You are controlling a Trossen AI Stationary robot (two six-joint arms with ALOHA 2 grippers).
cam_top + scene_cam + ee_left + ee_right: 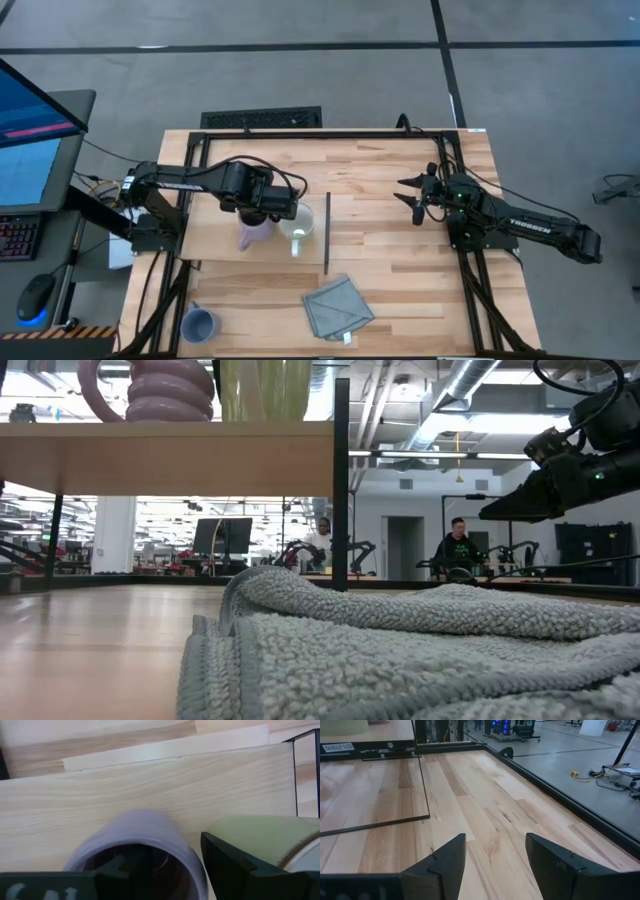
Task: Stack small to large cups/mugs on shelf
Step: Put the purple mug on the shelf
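Slatted tabletop (400, 260) from above: bare wood between my two arms, dark frame rails along its edges. Shelf (215, 245) sits under my left gripper (262, 215), its dark upright panel (327, 232) just off that gripper toward the right arm. Purple mug (254, 232) is right at the left jaws, white mug (298, 226) touching or just beside it on the panel side. Blue-grey mug (199, 324) is well apart, near the table's front edge; grey cloth (337, 306) lies past the panel's end. Right gripper (418, 193) hovers over open wood, nothing near it.

Low view: cloth fills the foreground. Shelf board is overhead with the purple mug's base and handle on it; the right gripper hangs clear on the far side.

Left wrist: fingers (240, 867) partly apart, one on each side of the purple mug's wall by the look of it; I can't tell if they're clamped. White mug just outside one finger.

Right wrist: fingers (445, 865) spread wide, bare table between, table edge close on one side.
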